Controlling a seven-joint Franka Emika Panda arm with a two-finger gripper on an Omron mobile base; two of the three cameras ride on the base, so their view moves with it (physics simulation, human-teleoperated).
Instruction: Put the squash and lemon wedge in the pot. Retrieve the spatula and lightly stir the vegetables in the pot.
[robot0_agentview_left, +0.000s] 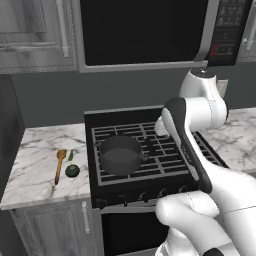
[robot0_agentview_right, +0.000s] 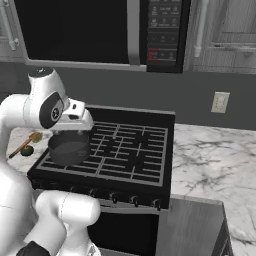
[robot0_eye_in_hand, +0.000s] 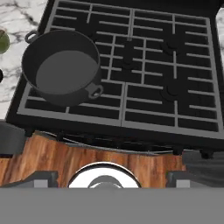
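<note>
The dark grey pot (robot0_agentview_left: 120, 154) stands empty on the stove's front left burner, also seen as the pot (robot0_eye_in_hand: 63, 70) in the hand view. On the left marble counter lie the wooden spatula (robot0_agentview_left: 60, 165), the round dark green squash (robot0_agentview_left: 72, 170) and the slim lemon wedge (robot0_agentview_left: 70, 155) just behind it. From the right base view, the spatula (robot0_agentview_right: 25, 143) and squash (robot0_agentview_right: 26, 150) sit left of the pot (robot0_agentview_right: 67, 147). My gripper (robot0_eye_in_hand: 112, 178) hangs high above the stove front, right of the pot, open and holding nothing. The squash (robot0_eye_in_hand: 2, 41) peeks in at the hand view's left edge.
The black stove (robot0_agentview_left: 150, 145) has grates over all burners and knobs (robot0_agentview_right: 112, 197) along its front. A microwave (robot0_agentview_left: 145, 30) hangs above it. Marble counter (robot0_agentview_right: 210, 155) runs to the right, with an outlet (robot0_agentview_right: 220, 102) on the wall. My own forearm (robot0_agentview_left: 187, 150) crosses the stove's right side.
</note>
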